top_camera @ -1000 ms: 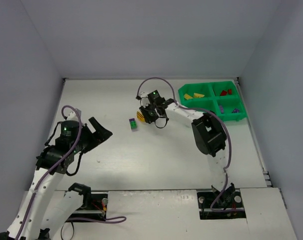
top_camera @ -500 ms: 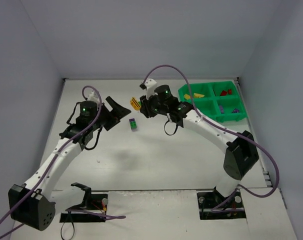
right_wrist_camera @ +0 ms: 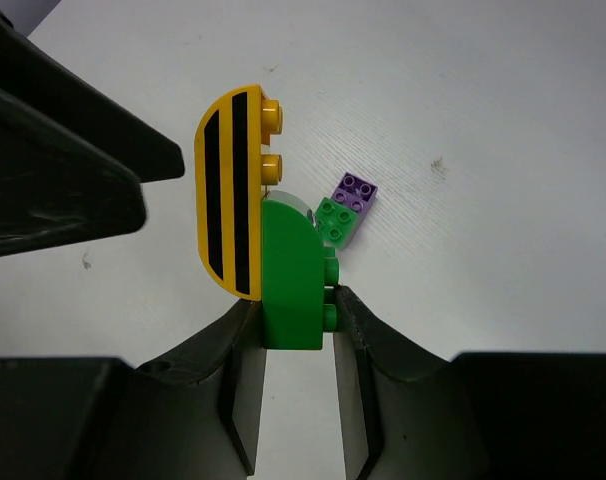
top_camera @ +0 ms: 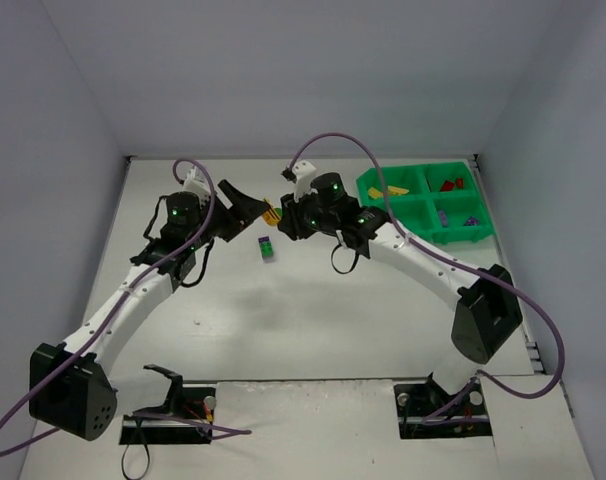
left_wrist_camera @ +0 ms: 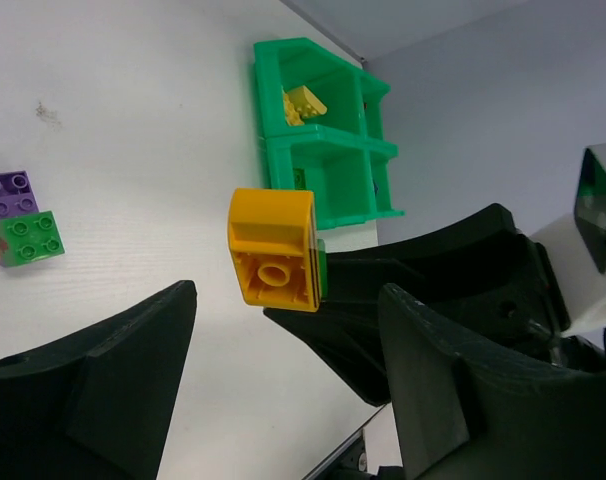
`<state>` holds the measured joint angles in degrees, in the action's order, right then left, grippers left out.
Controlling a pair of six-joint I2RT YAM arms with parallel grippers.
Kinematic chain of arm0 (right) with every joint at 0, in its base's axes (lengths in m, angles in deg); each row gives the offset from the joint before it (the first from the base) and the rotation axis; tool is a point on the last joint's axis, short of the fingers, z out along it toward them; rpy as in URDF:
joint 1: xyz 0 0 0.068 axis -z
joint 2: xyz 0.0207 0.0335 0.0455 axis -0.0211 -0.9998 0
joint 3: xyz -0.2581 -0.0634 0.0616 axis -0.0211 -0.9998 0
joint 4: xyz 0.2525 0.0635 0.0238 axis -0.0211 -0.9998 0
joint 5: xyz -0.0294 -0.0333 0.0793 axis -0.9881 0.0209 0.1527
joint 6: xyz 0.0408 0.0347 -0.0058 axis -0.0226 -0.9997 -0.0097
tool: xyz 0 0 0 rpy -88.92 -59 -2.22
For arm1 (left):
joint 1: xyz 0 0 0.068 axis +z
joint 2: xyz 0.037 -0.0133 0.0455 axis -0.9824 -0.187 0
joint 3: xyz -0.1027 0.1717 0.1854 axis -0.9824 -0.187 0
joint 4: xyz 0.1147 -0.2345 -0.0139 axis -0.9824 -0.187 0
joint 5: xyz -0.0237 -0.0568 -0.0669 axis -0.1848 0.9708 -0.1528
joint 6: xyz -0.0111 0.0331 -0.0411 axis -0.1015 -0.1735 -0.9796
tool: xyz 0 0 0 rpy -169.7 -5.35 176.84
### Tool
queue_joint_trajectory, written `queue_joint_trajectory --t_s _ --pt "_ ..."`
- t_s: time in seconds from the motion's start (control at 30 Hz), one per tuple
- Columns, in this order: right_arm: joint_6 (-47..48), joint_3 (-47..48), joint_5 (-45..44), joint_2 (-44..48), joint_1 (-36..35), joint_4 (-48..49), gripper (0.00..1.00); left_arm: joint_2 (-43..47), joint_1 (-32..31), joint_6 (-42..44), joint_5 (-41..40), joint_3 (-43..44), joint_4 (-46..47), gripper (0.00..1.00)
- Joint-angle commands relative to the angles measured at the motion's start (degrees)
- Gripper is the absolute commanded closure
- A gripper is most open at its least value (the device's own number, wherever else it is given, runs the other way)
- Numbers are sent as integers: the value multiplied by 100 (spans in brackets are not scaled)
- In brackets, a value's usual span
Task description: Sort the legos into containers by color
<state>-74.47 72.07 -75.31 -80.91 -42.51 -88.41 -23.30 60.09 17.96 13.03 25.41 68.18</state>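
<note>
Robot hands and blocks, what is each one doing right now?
Right gripper, shut on the green block.
Left gripper, open, jaws just short of the yellow block.
Yellow block, stuck to the green block, in the air.
Purple-and-green pair, joined, lying on the table.
Tray, on the table, some blocks inside.

White arm links, black joints, purple cables, green indicator lights.
</note>
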Motion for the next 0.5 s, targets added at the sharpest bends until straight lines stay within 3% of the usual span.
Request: queue_joint_trajectory --t_s 0.0,0.33,0.47 --pt "-114 38 221 397 -19 492 100 -28 -2 20 152 333 541 34" --pt "-141 55 441 415 -36 509 100 -142 -2 -59 267 324 822 34" --pt "-158 46 494 441 -36 544 100 -169 -2 -102 319 324 858 41"
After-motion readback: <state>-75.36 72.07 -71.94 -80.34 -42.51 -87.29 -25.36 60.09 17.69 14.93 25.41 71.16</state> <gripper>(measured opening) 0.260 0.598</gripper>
